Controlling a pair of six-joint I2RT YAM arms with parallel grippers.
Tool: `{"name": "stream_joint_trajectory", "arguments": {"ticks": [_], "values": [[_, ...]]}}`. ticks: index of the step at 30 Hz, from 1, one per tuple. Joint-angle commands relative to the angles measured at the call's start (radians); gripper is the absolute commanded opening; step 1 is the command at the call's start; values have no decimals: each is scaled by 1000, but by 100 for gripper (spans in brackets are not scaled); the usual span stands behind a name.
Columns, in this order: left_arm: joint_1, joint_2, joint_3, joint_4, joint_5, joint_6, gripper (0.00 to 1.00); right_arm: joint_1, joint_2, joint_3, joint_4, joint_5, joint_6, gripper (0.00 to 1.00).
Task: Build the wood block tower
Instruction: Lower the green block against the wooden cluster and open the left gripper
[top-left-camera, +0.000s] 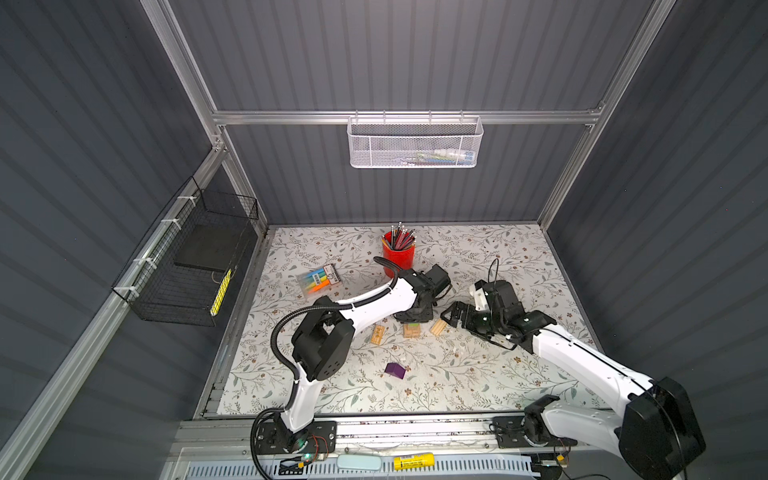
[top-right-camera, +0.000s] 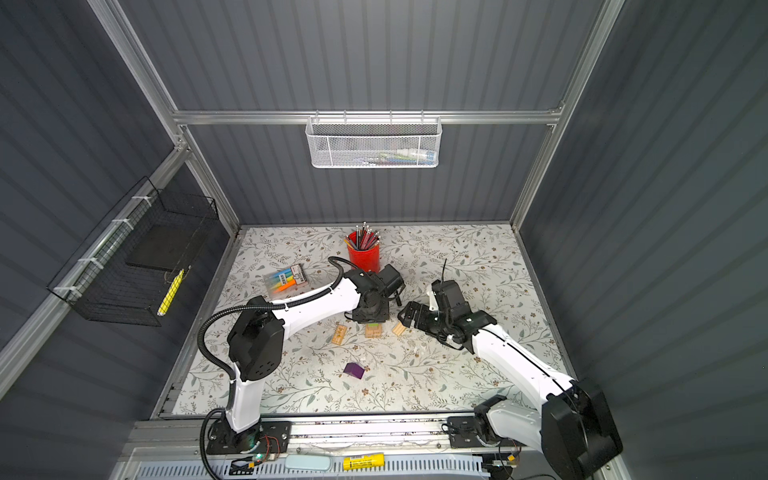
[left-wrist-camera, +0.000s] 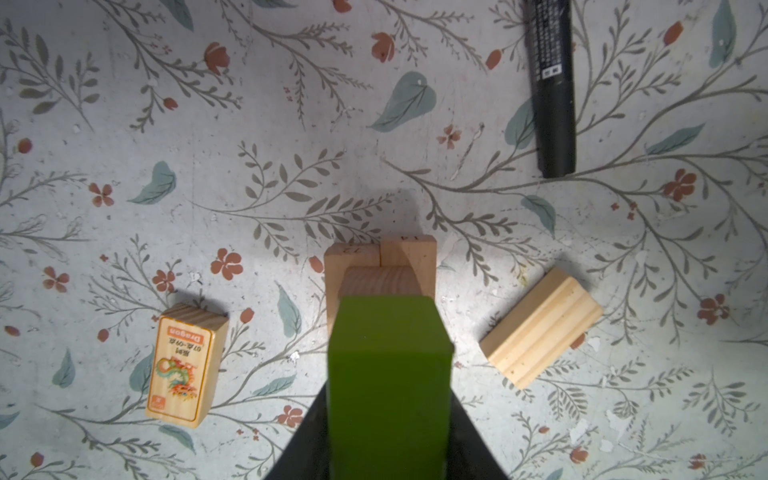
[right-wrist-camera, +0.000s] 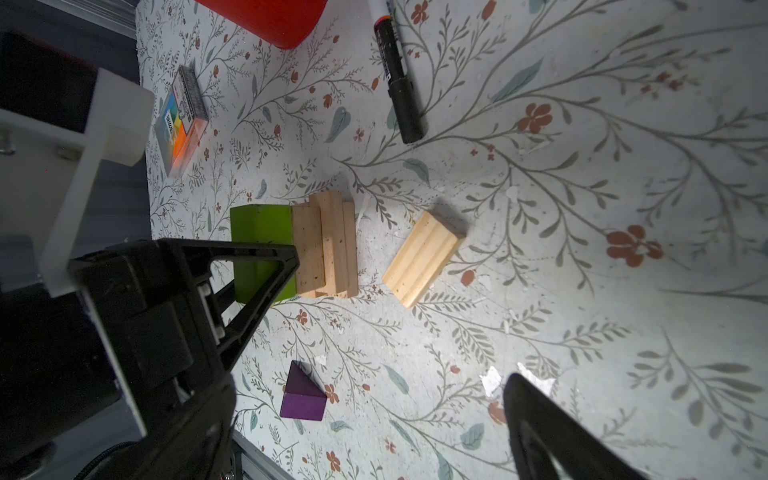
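The wood block tower (top-left-camera: 411, 331) (top-right-camera: 373, 331) is a short stack of tan bricks (left-wrist-camera: 409, 253) (right-wrist-camera: 328, 245) with a lime-green block (left-wrist-camera: 388, 374) (right-wrist-camera: 259, 232) on top. My left gripper (top-left-camera: 411, 318) (top-right-camera: 370, 316) (left-wrist-camera: 388, 415) points down over it, its fingers (right-wrist-camera: 286, 257) against the green block's sides. Loose wood blocks lie around the tower: a tan one with a dragon label (top-left-camera: 377, 333) (left-wrist-camera: 187, 365), a grooved tan one (top-left-camera: 437, 327) (left-wrist-camera: 540, 326) (right-wrist-camera: 423, 257) and a purple one (top-left-camera: 395, 370) (right-wrist-camera: 303, 397). My right gripper (top-left-camera: 451, 313) (right-wrist-camera: 365, 419) hovers open beside the grooved block, holding nothing.
A red pencil cup (top-left-camera: 398, 253) stands behind the left gripper. A black marker (left-wrist-camera: 550, 83) (right-wrist-camera: 399, 83) lies between the cup and the tower. A highlighter pack (top-left-camera: 320, 280) lies at the left. Wire baskets hang on the back wall (top-left-camera: 413, 143) and the left wall (top-left-camera: 187, 266).
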Motion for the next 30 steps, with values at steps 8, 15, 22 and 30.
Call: {"name": "stream_joint_trajectory", "arguments": {"ticks": [8, 15, 22, 30], "values": [[10, -36, -15, 9, -7, -5, 53, -4, -3, 40, -58, 33, -30, 99], [18, -150, -48, 27, -48, 13, 65, -4, 20, 82, -149, 68, -57, 99], [41, -313, -157, 64, -113, 61, 78, 24, 95, 129, -206, 142, -56, 99], [71, -539, -369, 169, -151, 153, 88, 126, 219, 191, -223, 292, -2, 99]]}}
